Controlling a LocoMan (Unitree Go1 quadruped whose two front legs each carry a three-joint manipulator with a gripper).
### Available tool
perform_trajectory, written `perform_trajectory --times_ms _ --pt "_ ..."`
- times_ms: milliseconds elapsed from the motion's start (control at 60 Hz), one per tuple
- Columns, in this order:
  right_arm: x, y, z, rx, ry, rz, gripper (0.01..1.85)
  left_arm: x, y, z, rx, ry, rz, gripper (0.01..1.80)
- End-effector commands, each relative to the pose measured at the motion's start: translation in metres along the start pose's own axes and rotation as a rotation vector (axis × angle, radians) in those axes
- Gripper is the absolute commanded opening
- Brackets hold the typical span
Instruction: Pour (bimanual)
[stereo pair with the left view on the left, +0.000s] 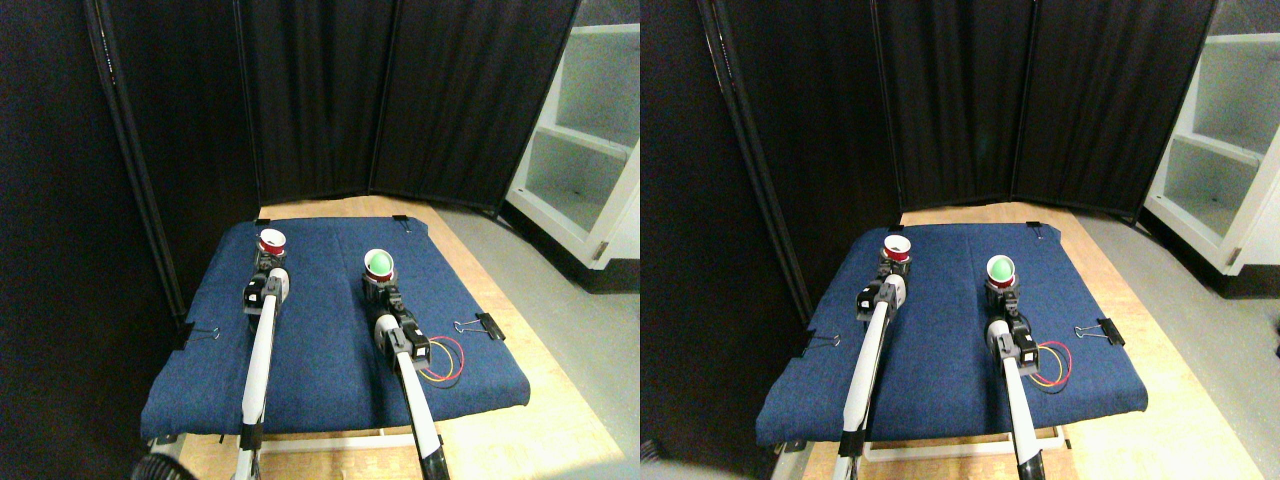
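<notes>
Two small red cups stand upright on the blue cloth (320, 360). The left cup (272, 241) shows a pale, empty-looking inside. The right cup (378, 264) is green inside. My left gripper (269, 262) sits right at the base of the left cup, and my right gripper (380, 290) is at the base of the right cup. Both grippers are small and dark, and each gripper hides its cup's lower part.
The blue cloth is clipped with black binder clips (487, 326) onto a wooden table (520, 420). Red and yellow wires (445, 362) loop beside my right arm. Black curtain panels (400, 100) stand behind, and a white shelf unit (590, 150) is at the right.
</notes>
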Motion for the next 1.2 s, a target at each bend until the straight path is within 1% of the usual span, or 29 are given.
perform_trajectory --times_ms 17,150,183,233,317,383,467,517,600,667,700,750,833,917,1000,1050,1150,1200 --pt "-0.001 0.014 0.001 -0.031 -0.006 0.050 0.33 -0.004 -0.013 -0.003 -0.019 0.016 -0.045 0.33" --pt "0.005 0.020 0.005 -0.054 -0.005 0.050 0.33 -0.010 -0.018 -0.007 -0.016 0.037 -0.038 0.33" --pt "0.007 0.023 0.005 -0.068 0.002 0.056 0.33 -0.012 -0.019 -0.009 -0.016 0.056 -0.033 0.33" --pt "0.008 0.026 0.007 -0.076 0.002 0.051 0.33 -0.015 -0.021 -0.011 -0.008 0.054 -0.031 0.33" --pt "0.010 0.030 0.009 -0.104 -0.002 0.059 0.35 -0.020 -0.024 -0.014 -0.008 0.067 -0.025 0.33" --pt "0.011 0.035 0.011 -0.126 -0.003 0.065 0.35 -0.024 -0.025 -0.016 -0.006 0.087 -0.017 0.33" --pt "0.011 0.042 0.012 -0.132 -0.021 0.065 0.34 -0.028 -0.027 -0.019 0.006 0.086 -0.017 0.33" --pt "0.012 0.047 0.014 -0.149 -0.021 0.069 0.33 -0.032 -0.029 -0.022 0.013 0.100 -0.017 0.33" --pt "0.012 0.053 0.013 -0.166 -0.009 0.077 0.33 -0.035 -0.030 -0.025 0.008 0.106 -0.008 0.33" --pt "0.012 0.057 0.013 -0.154 -0.003 0.076 0.33 -0.038 -0.032 -0.028 0.011 0.113 -0.003 0.33" --pt "0.012 0.060 0.012 -0.162 0.018 0.076 0.33 -0.040 -0.033 -0.030 0.014 0.126 0.002 0.33" --pt "0.011 0.063 0.010 -0.189 0.020 0.086 0.33 -0.042 -0.035 -0.032 0.009 0.136 0.005 0.33" --pt "0.011 0.068 0.009 -0.183 0.022 0.076 0.33 -0.045 -0.037 -0.035 0.007 0.146 0.008 0.33" --pt "0.009 0.073 0.003 -0.180 0.007 0.050 0.34 -0.047 -0.040 -0.039 0.005 0.159 0.011 0.33" --pt "0.010 0.076 0.000 -0.202 0.019 0.055 0.34 -0.051 -0.042 -0.043 -0.004 0.164 0.021 0.33" --pt "0.011 0.076 -0.002 -0.211 0.045 0.058 0.34 -0.052 -0.043 -0.046 -0.007 0.175 0.023 0.33" --pt "0.013 0.079 -0.005 -0.226 0.048 0.059 0.34 -0.057 -0.046 -0.051 -0.020 0.200 0.029 0.33" --pt "0.012 0.081 -0.006 -0.230 0.044 0.056 0.34 -0.059 -0.047 -0.055 -0.033 0.235 0.038 0.33"
